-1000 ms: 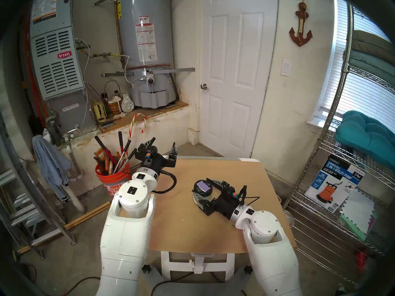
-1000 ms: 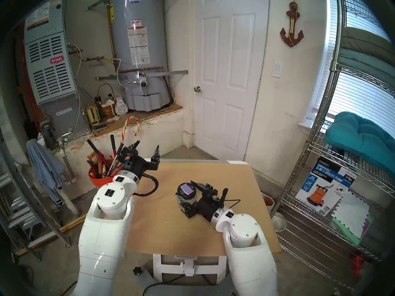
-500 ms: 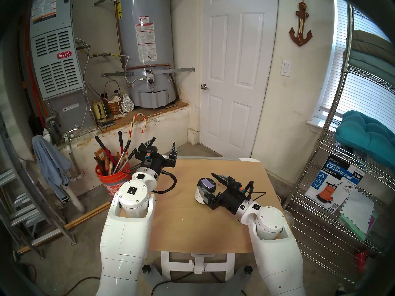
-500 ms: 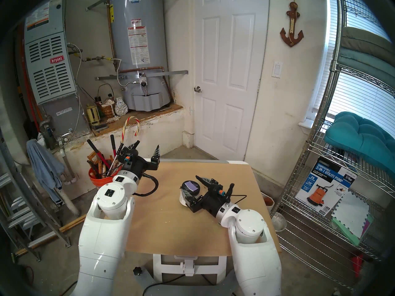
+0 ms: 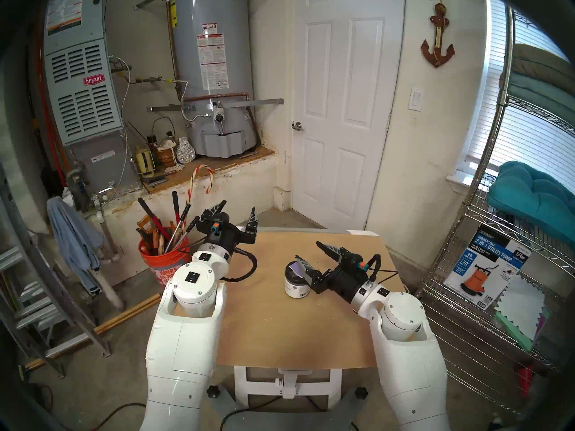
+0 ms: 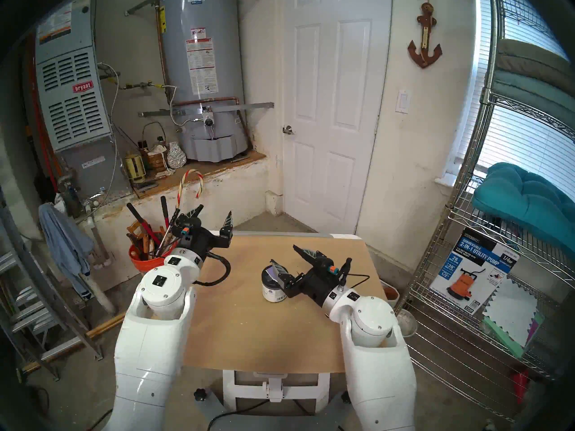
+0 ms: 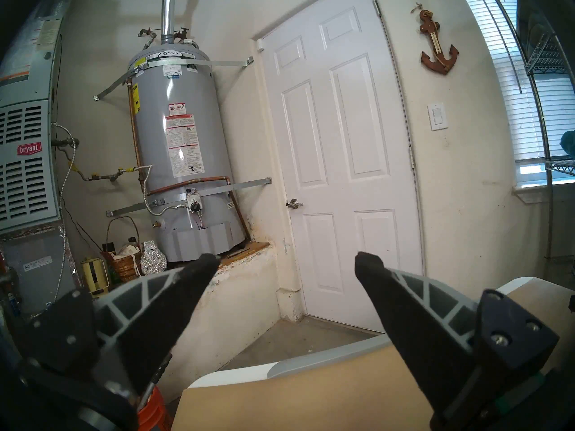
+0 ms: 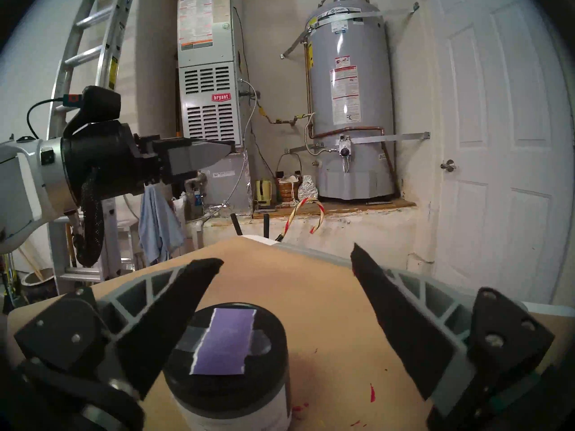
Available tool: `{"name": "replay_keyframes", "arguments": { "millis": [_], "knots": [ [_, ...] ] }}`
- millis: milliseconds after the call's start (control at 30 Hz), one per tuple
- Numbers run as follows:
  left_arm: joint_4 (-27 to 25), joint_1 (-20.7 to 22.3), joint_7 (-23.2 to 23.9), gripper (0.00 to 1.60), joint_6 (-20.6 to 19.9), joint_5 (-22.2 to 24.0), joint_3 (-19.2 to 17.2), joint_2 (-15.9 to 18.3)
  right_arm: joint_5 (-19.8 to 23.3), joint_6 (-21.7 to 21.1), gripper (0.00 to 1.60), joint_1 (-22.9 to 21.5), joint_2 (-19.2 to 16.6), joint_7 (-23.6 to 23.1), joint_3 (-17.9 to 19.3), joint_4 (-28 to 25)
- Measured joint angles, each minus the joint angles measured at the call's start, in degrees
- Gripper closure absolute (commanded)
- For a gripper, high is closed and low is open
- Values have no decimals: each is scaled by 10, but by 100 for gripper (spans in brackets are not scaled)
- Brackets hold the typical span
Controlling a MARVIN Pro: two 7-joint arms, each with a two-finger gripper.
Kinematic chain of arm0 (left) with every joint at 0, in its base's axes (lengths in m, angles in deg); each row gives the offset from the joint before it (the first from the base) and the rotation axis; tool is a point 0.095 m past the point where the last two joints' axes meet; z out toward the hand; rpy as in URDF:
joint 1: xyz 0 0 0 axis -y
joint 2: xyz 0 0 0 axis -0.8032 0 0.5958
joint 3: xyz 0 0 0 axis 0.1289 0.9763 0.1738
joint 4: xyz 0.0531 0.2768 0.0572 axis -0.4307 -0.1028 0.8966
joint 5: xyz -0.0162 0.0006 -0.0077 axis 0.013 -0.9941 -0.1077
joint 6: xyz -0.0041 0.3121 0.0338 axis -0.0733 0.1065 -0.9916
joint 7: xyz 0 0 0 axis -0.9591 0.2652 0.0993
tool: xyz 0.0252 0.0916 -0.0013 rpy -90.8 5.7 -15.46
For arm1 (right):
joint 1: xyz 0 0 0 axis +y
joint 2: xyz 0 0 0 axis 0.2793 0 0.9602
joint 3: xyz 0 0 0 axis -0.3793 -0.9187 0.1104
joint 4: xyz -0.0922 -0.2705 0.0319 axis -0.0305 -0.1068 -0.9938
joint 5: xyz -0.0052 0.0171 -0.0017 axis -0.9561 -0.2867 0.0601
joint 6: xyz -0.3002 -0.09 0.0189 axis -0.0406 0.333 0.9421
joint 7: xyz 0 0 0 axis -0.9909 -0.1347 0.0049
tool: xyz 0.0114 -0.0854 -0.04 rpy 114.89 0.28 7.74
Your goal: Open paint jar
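Paint jar [image 5: 296,281] left standing upright on the table [image 5: 280,334], lid on.

The right gripper [image 5: 308,251] is held spread just to the right of the jar, nothing gripped; the left gripper [image 5: 239,210] is held spread and empty at the table's far left corner.

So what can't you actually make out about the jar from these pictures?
- Head views: the right gripper has one finger in front of the lid, hiding its right half.
- Right wrist view: the jar base is cut off by the bottom edge; a finger covers the lid's left rim.
- Label print: too small.
- Paint inside: hidden, lid on.
- Left wrist view: no jar.
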Motion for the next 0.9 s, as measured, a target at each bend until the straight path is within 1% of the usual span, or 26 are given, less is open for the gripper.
{"name": "replay_keyframes", "arguments": {
  "millis": [100, 200, 333, 400, 500, 667, 767, 900],
  "knots": [
    [0, 0, 0, 0, 0, 0, 0, 0, 13, -1, 0, 0, 1, 4, 10, -7],
    [0, 0, 0, 0, 0, 0, 0, 0, 29, -9, 0, -5, 3, 12, 34, -18],
    [0, 0, 0, 0, 0, 0, 0, 0, 39, -21, 0, -14, 1, 22, 69, -22],
    [0, 0, 0, 0, 0, 0, 0, 0, 43, -27, 0, -19, -4, 27, 89, -19],
    [-4, -2, 1, 0, 0, 0, 0, 1, 47, -31, 0, -25, -11, 30, 110, -11],
    [-21, -15, 4, 0, 4, 4, 0, 2, 49, -30, 0, -30, -22, 31, 131, 10],
    [-38, -27, 24, 0, 5, 18, -3, 6, 51, -28, 0, -33, -26, 29, 139, 18],
    [-67, -49, 66, 0, -6, 35, -12, 24, 52, -27, 0, -36, -30, 29, 146, 21]
  ]
}}
